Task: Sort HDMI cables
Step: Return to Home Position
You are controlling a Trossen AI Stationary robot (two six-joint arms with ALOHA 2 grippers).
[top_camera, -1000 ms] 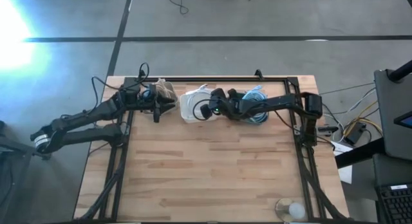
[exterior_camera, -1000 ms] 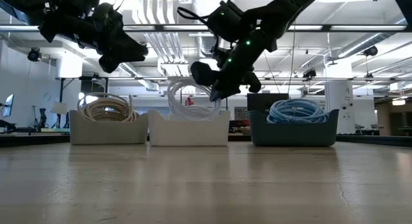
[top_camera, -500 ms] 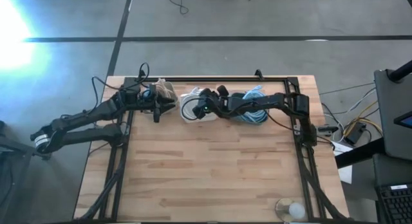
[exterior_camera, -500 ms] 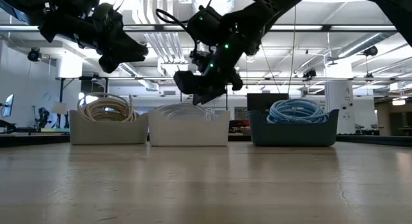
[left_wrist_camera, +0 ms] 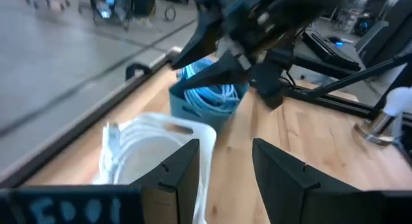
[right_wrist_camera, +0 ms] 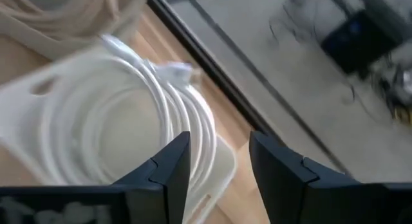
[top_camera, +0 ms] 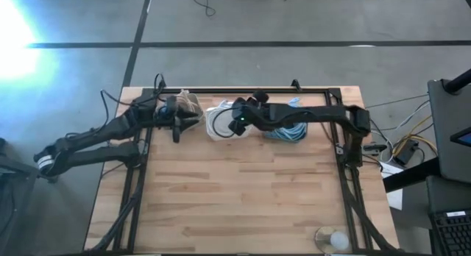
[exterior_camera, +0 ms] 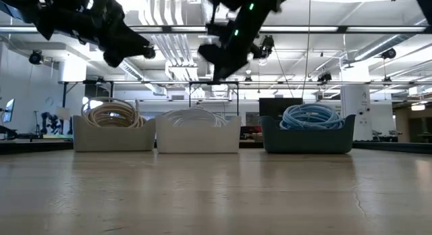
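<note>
Right arm (top_camera: 324,115) partly covers light blue cables (top_camera: 288,132).

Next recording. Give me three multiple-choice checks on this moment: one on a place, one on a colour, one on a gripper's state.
1. Where does the right gripper hang?
A. over the white bin
B. over the table's front edge
C. off the table's side

2. In the low view, what colour are the cables in the right-hand bin?
A. beige
B. white
C. light blue

3. How is the right gripper?
A. shut on a cable
B. open and empty
C. shut on a bin's rim

Key:
1 A: its wrist view looks down on the white cables coiled in that bin.
2 C: light blue cables show above its rim.
3 B: its fingers stand apart with nothing between them.

The left gripper hangs open near the beige cables.
</note>
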